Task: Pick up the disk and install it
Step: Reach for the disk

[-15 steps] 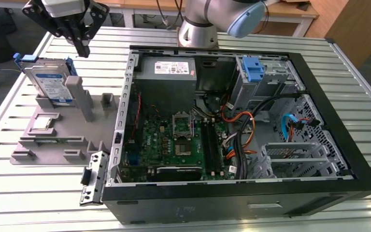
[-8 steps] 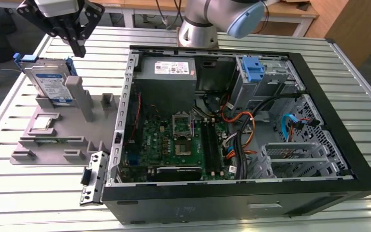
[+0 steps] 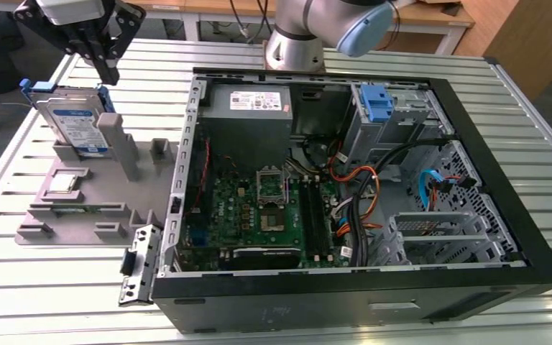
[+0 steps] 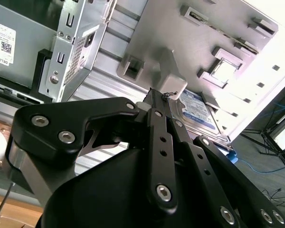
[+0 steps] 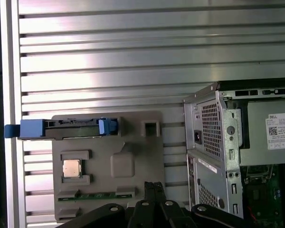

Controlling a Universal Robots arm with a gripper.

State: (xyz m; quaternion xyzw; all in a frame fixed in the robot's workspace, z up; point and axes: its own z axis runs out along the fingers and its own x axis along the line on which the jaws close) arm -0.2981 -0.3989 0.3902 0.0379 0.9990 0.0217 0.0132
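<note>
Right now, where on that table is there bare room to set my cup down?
In the exterior view, bare slats lie between the grey fixture and the table's near edge, and behind the fixture toward the arm's base. It is crowded around the disk, under the gripper, and inside the open computer case.

disk [image 4: 199, 111] largely hidden behind tool [image 4: 157, 94] in second wrist view, case [image 4: 73, 52] cut off
</note>
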